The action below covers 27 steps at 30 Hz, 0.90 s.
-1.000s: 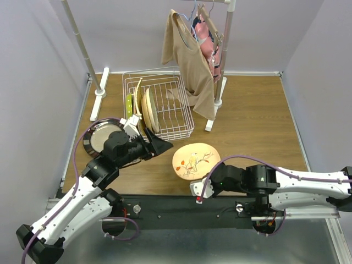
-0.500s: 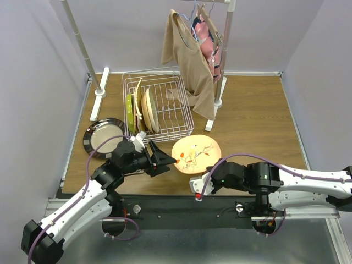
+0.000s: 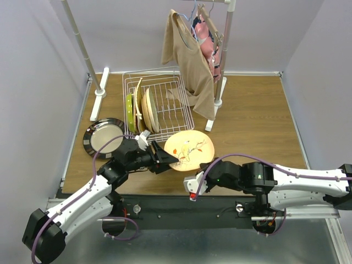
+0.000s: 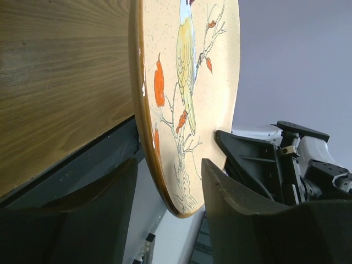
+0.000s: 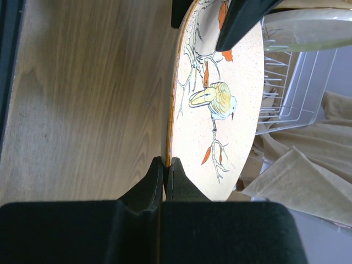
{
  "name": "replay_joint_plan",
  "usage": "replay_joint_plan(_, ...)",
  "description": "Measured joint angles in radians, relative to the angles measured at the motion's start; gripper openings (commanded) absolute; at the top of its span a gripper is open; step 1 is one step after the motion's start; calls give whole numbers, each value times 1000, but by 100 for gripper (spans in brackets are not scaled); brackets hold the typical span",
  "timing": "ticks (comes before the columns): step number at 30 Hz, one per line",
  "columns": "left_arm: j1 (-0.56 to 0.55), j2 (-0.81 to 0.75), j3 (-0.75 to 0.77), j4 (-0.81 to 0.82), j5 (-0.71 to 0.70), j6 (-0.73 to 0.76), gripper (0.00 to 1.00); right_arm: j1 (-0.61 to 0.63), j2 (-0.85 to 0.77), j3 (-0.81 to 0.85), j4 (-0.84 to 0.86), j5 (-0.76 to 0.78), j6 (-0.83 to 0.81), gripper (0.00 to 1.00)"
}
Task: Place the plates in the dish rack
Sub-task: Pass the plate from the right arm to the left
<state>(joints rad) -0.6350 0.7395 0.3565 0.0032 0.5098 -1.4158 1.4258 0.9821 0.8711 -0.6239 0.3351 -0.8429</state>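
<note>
Lavender walls (image 3: 38, 66) close in a wooden table (image 3: 253, 121). At its back we see a white clothes rail (image 3: 227, 49) with a tan top (image 3: 190, 60) hanging just beside the dish rack (image 3: 179, 118). Several standing plates (image 3: 147, 110) sit on edge in the rack's left-hand slots. A dark-rimmed plate (image 3: 102, 137) lies flat on the wood near the rack's front left corner.

We find both arms drawn in toward the middle of the table's near edge. The left arm (image 3: 82, 198) climbs from its elbow at the lower left, runs up and to the right, and levels its wrist. That leaves the left gripper (image 3: 165, 155) pointing rightward at the bird plate (image 3: 188, 149). Its jaws stand apart, straddling the plate's left rim. From its wrist camera we see one of its fingers (image 4: 231, 209) on each side of the rim with a gap to either, so nothing is clamped there.

The right arm (image 3: 297, 179) lies low along the near edge, stretched from the right toward the centre, with its wrist joint bunched in front of the plate. The right gripper (image 5: 163, 162) is pinched closed on the plate's near rim, the fingertips meeting right at the edge.

We see the bird plate between the two grippers, painted face upward and tilted against the tabletop. It is just in front of the rack's near right corner.
</note>
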Motion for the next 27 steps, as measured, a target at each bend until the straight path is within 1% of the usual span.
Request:
replay_joint_plan(1,0,3,0,7,0,-3,45,1,1,3,2,1,-2,1)
replay_joint_plan(2,0,6,0,14,0,-6,39,2,3,8,5,2,-5,1)
replay_joint_plan(4,0,9,-1,23,1,-5,30,2,3,13,17,3,-8,1)
replay_joint_plan(5,0,11,-1,30,1,-8,14,2,3,14,20,4,-13,1)
replay_joint_plan(6,0,11,-1,40,2,-8,5,2,4,15,22,5,-16,1)
replay_joint_plan(7,0,11,-1,41,2,-8,0,4,5,15,22,5,-16,1)
replay_joint_plan(9,4,13,-3,47,-2,-39,0,16,8,15,16,8,-42,1)
replay_joint_plan(14,8,10,2,36,0,-47,0,20,6,18,16,8,-53,1)
replay_joint_plan(16,7,10,10,29,0,-37,0,20,4,18,16,8,-48,8)
replay_joint_plan(17,8,10,14,24,-1,-29,0,20,3,19,16,7,-47,20)
replay_joint_plan(19,8,10,30,9,-1,-17,0,20,-3,19,16,7,-36,34)
replay_joint_plan(20,8,10,38,5,-2,3,0,20,-7,20,18,4,-28,44)
replay_joint_plan(22,7,10,58,-2,-3,47,0,19,-18,24,31,-1,-12,56)
replay_joint_plan(23,7,11,69,-9,-4,67,0,19,-22,26,35,-1,-8,66)
replay_joint_plan(25,7,16,107,-50,-16,132,0,18,-36,39,54,-3,10,75)
replay_joint_plan(26,7,19,121,-65,-21,154,0,17,-40,45,61,-3,4,84)
replay_joint_plan(27,7,24,150,-98,-35,193,0,14,-44,52,68,-4,8,87)
